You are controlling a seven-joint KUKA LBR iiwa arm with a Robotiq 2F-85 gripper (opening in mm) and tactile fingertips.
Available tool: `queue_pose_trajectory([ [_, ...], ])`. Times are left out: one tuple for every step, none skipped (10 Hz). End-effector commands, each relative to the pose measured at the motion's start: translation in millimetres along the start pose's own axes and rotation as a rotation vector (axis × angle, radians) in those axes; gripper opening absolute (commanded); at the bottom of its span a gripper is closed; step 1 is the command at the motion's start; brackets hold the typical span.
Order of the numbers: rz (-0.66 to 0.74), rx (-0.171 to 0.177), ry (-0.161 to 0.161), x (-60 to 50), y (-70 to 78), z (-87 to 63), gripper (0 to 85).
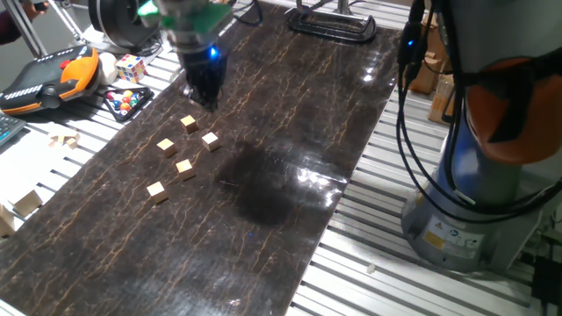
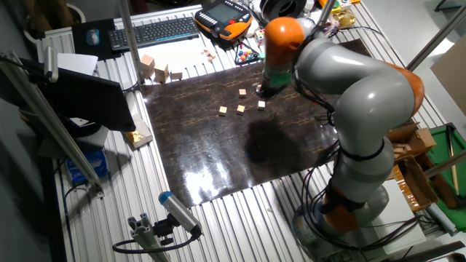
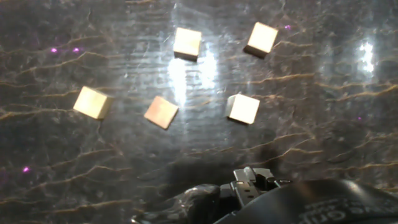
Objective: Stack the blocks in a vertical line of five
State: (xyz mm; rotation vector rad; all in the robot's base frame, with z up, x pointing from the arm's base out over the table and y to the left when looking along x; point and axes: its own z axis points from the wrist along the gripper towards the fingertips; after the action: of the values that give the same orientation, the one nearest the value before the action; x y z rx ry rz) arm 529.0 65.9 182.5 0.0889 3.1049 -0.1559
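Dim overall — overhead glare streaks the glossy table [image 1: 290,114]; the hand view is soft.

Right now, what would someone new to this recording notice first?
Probably the five small wooden blocks scattered singly on the dark marbled mat, none stacked. Next, the gripper hanging just beyond them near the mat's far end, a blue light glowing on it. Off the mat's long side sits a multicoloured puzzle cube beside an orange handheld controller.
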Motion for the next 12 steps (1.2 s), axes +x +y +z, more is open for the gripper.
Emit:
queue_pose_trajectory([
  [0.01,0.011,0.0,0.9,5.9,1.0,0.7],
  [0.031,0.018,-0.001,0.7,12.8,3.1,0.7],
  [0.054,0.008,0.006,-0.1,16.9,6.6,0.7],
  [0.075,-0.007,0.01,-0.9,20.2,10.9,0.7],
  [0.094,-0.002,0.007,-4.1,26.6,17.6,0.7],
  [0.109,-0.015,0.001,-6.1,28.8,21.9,0.7],
  [0.115,-0.036,-0.005,-7.6,30.0,24.6,0.7],
  [0.122,-0.056,-0.004,-8.4,33.6,26.8,0.7],
  [0.122,-0.059,-0.005,-8.2,42.1,29.9,0.7],
  [0.114,-0.063,0.005,-7.6,46.8,29.5,0.7],
  [0.111,-0.076,0.026,-8.6,50.6,29.1,0.7],
  [0.108,-0.076,0.034,-9.5,54.7,30.9,0.7],
])
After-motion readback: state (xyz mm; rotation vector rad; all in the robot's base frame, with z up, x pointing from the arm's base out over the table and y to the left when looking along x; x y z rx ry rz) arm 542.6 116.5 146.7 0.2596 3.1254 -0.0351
